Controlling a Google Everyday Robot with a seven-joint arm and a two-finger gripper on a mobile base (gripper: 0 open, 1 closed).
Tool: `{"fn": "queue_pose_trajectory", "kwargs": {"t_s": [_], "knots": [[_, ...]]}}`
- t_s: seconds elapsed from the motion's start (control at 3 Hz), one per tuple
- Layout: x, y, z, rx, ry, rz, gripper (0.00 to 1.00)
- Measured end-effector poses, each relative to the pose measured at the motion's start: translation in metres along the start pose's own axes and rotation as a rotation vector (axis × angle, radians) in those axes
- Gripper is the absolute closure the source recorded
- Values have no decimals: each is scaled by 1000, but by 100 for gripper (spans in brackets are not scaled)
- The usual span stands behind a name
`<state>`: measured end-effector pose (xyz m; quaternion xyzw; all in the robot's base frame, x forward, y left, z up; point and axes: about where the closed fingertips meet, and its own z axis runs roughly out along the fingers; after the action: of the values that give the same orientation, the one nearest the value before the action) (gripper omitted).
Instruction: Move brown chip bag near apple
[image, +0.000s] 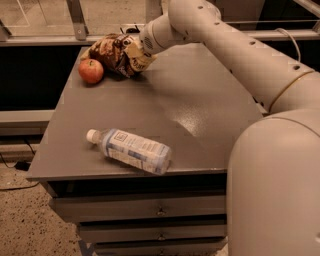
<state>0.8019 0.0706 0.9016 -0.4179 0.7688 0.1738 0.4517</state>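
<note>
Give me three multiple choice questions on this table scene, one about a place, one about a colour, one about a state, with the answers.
1. Where is the apple?
A. Beside the brown chip bag, at the far left of the table
B. At the table's near edge
C. In a drawer

2. What colour is the cap of the clear plastic bottle?
A. White
B. Red
C. Green

3. How is that bottle placed?
A. Upright
B. Lying on its side
C. Standing on its cap

Answers:
1 A, the apple sits just left of the bag.
2 A, the cap shows white.
3 B, it lies flat near the front edge, far from the gripper, which is at the bag.
</note>
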Motion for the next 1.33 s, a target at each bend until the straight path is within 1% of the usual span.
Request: {"fn": "queue_pose_trajectory", "kwargs": {"t_s": [0.33, 0.67, 1.0, 1.33], "knots": [[4, 1, -1, -12, -5, 7, 16], [7, 2, -4, -28, -21, 5, 0], [13, -13, -29, -43, -101, -5, 0], [32, -46, -70, -29, -197, -5, 0]]}}
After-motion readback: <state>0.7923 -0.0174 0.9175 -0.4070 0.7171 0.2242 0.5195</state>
